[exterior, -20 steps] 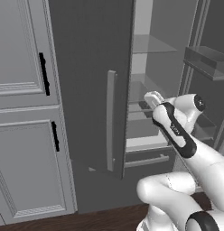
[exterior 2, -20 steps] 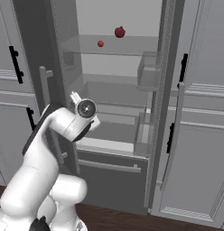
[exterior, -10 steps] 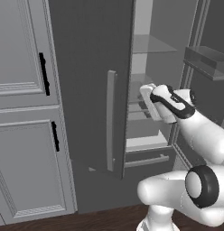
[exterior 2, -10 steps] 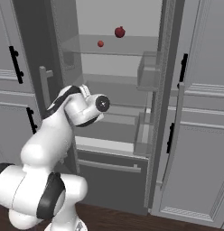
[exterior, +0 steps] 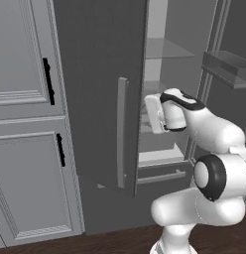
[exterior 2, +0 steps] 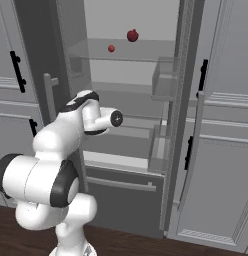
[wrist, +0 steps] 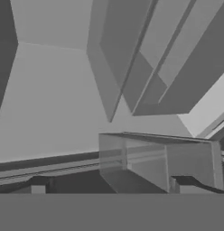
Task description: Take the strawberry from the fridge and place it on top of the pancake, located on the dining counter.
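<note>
Moving the hand to the inside of the left fridge door to push it wider open; the strawberry (exterior 2: 111,48) is on the upper glass shelf (exterior 2: 141,51), beside the maroon fruit (exterior 2: 132,35). Gripper (wrist: 111,187) well below that shelf, jaws apart and empty. Next: push that door further open, staying low.

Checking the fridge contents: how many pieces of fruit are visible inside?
2, both on the upper glass shelf: the small strawberry at left, a darker maroon fruit right of it. More may be hidden.

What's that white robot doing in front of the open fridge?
The arm is bringing its hand to the inside of the left fridge door, apparently to open it wider and get at the strawberry, a tiny red berry on an upper glass shelf beside a larger dark red fruit. The hand sits well below that shelf and holds nothing. In the hand view the gripper points at the pale interior and a clear door bin, its finger tips set apart. The berry is untouched.
</note>
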